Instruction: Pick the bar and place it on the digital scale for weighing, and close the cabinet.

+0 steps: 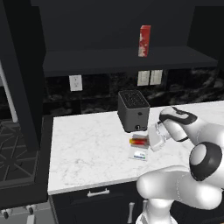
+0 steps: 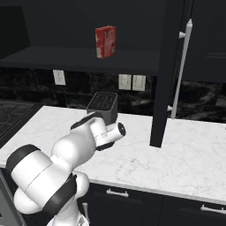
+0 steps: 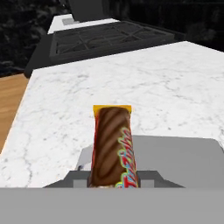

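Note:
The bar [image 1: 138,141], red with yellow-orange ends, lies lengthwise between my fingers in the hand view [image 3: 113,146]. My gripper [image 1: 149,141] [image 3: 113,180] is shut on it, just over the digital scale [image 1: 140,154], whose grey plate [image 3: 183,157] spreads under and to the right of the bar. I cannot tell whether the bar touches the plate. The black cabinet stands open: its left door [image 1: 19,65] swings out over the stove side, and its right door [image 2: 167,75] with a long silver handle [image 2: 182,66] juts over the counter.
A black toaster [image 1: 133,110] [image 2: 103,105] stands right behind the scale. A red-and-white box [image 1: 145,40] [image 2: 106,42] sits on the open cabinet's shelf. The stove [image 1: 17,151] [image 3: 109,37] lies left of the marble counter [image 1: 87,148]. Drawers with short handles [image 2: 117,193] run below.

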### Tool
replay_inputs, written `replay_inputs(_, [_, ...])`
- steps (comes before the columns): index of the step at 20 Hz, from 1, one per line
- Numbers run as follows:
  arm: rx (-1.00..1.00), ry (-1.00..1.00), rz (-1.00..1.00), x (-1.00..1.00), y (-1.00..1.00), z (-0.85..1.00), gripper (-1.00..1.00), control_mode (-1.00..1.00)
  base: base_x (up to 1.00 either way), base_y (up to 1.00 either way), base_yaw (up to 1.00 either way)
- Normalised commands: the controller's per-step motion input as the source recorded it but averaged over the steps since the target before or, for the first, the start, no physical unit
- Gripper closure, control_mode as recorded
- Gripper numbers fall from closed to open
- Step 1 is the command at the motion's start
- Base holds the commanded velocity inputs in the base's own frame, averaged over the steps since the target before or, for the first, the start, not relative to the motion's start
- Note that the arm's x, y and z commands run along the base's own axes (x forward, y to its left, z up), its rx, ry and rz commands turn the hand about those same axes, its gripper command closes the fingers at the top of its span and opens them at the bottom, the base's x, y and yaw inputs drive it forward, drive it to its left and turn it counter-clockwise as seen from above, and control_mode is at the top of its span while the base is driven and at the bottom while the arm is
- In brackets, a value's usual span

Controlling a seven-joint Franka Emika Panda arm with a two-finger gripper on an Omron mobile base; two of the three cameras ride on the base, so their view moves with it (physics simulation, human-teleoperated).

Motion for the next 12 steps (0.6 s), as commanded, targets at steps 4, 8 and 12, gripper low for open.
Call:
replay_inputs(4, [0.0, 0.0, 0.0, 0.31, -0.04, -0.15, 1.0, -1.0, 0.0, 0.0, 0.0])
replay_inputs(8, [0.0, 0.0, 0.0, 0.31, 0.0, -0.16, 1.0, -1.0, 0.0, 0.0, 0.0])
replay_inputs(12, [0.0, 0.0, 0.0, 0.26, 0.0, -0.2, 1.0, -1.0, 0.0, 0.0, 0.0])
